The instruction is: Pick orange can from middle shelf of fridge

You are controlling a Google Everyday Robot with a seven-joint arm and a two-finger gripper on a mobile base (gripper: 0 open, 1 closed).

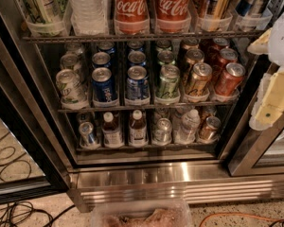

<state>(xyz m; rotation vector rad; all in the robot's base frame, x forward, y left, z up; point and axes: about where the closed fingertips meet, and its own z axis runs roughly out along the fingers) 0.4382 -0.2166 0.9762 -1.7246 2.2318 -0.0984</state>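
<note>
The tool (273,100) hangs at the right, outside the fridge (180,176); it's open. The orange can (199,79) tilts forward on the middle shelf (109,109), sixth lane, stopped by its front tray.

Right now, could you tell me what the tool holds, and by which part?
Nothing: the tool sits at the right edge, apart from the orange can on the middle shelf.

Dim fridge (38,108), glaring base (180,181), end effector (273,96) right
</note>
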